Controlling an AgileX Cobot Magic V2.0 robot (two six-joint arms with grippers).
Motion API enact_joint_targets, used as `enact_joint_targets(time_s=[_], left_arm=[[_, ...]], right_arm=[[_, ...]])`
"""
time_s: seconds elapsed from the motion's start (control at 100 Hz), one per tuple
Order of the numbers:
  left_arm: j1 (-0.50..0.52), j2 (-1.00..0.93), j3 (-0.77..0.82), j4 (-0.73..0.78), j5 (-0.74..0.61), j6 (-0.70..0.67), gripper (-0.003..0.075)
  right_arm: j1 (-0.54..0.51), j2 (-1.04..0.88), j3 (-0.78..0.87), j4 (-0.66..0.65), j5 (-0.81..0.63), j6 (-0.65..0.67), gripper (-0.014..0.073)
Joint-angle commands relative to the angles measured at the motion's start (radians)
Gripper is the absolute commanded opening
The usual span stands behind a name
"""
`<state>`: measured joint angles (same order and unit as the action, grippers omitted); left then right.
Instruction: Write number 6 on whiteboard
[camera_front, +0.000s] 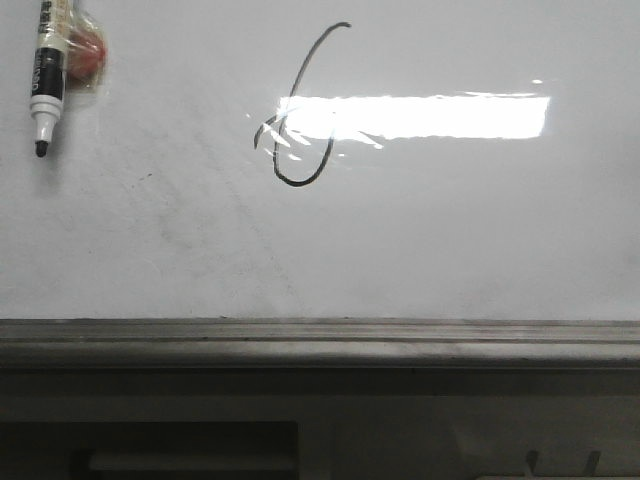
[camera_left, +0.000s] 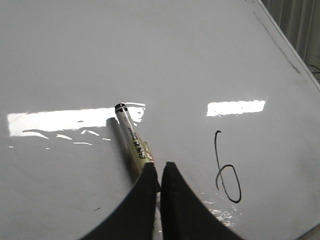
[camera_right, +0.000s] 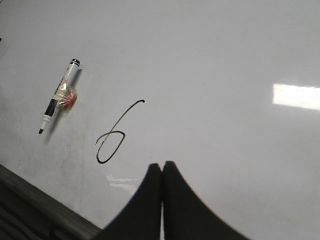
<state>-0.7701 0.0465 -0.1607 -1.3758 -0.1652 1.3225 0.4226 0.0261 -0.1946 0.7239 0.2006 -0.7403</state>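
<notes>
The left tool (camera_left: 160, 172) has its two dark fingers (camera_left: 142, 200) nearly together, with only a thin gap between them. A marker (camera_left: 131, 142) lies on the board just in front of these fingers, its lower end at the fingertips. From this view I cannot tell if the fingers pinch the marker or only stand over its end. The right tool (camera_right: 161, 167) has its fingers pressed together and holds nothing; it hangs above a bare part of the board.

In the front view the marker (camera_front: 48, 70) is at the far left of the whiteboard (camera_front: 450, 230), with its black tip pointing toward the near side. Its cap is off. A piece of clear tape with a small red thing (camera_front: 88, 58) is fixed on the right side of its body.

The number 6 (camera_front: 305, 110) is drawn on the whiteboard in a thin black line, to the right of the marker and well apart from it. It has a tall curved stroke and a small oval loop at the near end, and it leans a little. A bright rectangular light reflection (camera_front: 430, 115) crosses the loop and runs to the right. Faint grey smudges (camera_front: 230, 200) are on the board near the number. A grey metal rail (camera_front: 320, 340) runs along the near edge of the whiteboard.
</notes>
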Motion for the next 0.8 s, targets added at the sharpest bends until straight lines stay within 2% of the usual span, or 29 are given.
enact_joint_targets(time_s=[0.0,0.08,0.16,0.25,0.32,0.42,0.49,0.59,0.69,0.79], left_arm=[[0.000,0.009,-0.021,0.012,-0.061,0.002,-0.0020],[0.003,0.014,-0.014,0.077,-0.087,-0.014,-0.0020],[0.032,0.027,0.002,0.372,-0.073,-0.188,-0.0020],[0.107,0.048,0.025,0.553,-0.064,-0.362,-0.0020],[0.189,0.051,0.054,0.720,-0.033,-0.550,-0.0020],[0.308,0.048,0.094,1.033,0.007,-0.920,-0.0020],[0.379,0.041,0.117,1.169,0.021,-1.086,-0.0020],[0.452,0.013,0.153,1.253,0.021,-1.183,-0.0020],[0.491,-0.018,0.182,1.402,0.021,-1.288,-0.0020],[0.501,-0.020,0.200,1.400,0.040,-1.294,-0.0020]], right_arm=[[-0.004,0.013,-0.025,0.011,-0.069,-0.012,-0.0065],[-0.004,0.013,-0.025,0.011,-0.069,-0.012,-0.0065],[-0.004,0.013,-0.025,0.011,-0.069,-0.012,-0.0065],[-0.004,0.013,-0.025,0.011,-0.069,-0.012,-0.0065],[-0.004,0.013,-0.025,0.011,-0.069,-0.012,-0.0065],[-0.004,0.013,-0.025,0.011,-0.069,-0.012,-0.0065],[-0.004,0.013,-0.025,0.011,-0.069,-0.012,-0.0065],[-0.004,0.013,-0.025,0.011,-0.069,-0.012,-0.0065],[-0.004,0.013,-0.025,0.011,-0.069,-0.012,-0.0065],[-0.004,0.013,-0.025,0.011,-0.069,-0.012,-0.0065]])
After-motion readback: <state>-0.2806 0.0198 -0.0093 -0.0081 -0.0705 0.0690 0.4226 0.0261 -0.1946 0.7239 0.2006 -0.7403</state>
